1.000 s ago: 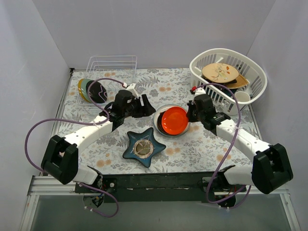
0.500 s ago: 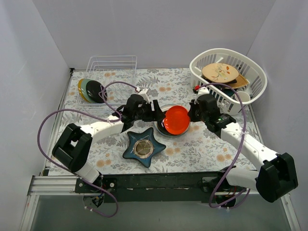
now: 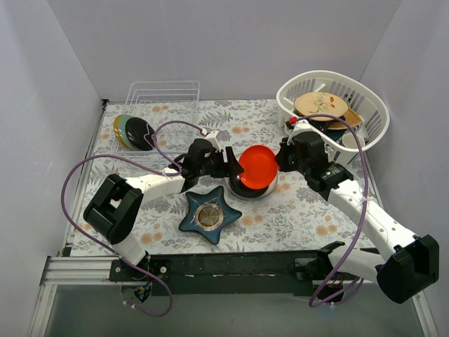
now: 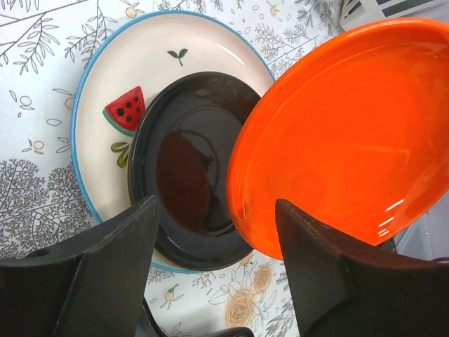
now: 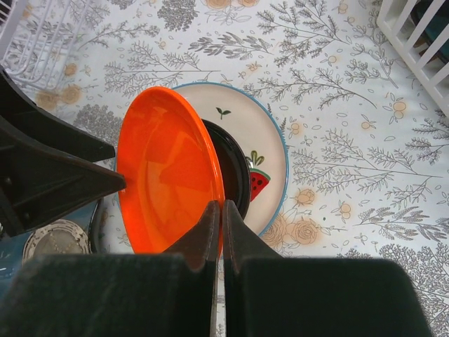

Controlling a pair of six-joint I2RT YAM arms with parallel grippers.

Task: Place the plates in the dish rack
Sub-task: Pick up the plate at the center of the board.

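An orange-red plate (image 3: 257,166) (image 5: 165,168) (image 4: 344,133) hangs tilted on edge above the table's middle, with my right gripper (image 3: 281,161) (image 5: 222,210) shut on its right rim. Under it lie a black plate (image 4: 182,175) and a white plate with a watermelon slice (image 4: 140,63) (image 5: 263,133), stacked. My left gripper (image 3: 229,163) (image 4: 216,203) is open at the orange plate's left rim, which sits between its fingers without touching them. The wire dish rack (image 3: 163,95) stands at the back left. A yellow, a teal-green and a dark plate (image 3: 133,131) stand at its near left end.
A dark blue star-shaped dish (image 3: 209,215) lies near the front, just left of the stack. A white slotted basket (image 3: 372,105) at the back right holds a tan sprig plate (image 3: 320,105) and other dishes. White walls close in the table on three sides.
My right gripper has raised the orange plate off the stack and tipped it towards upright. The left gripper has shifted slightly right, beside the plate's left rim.
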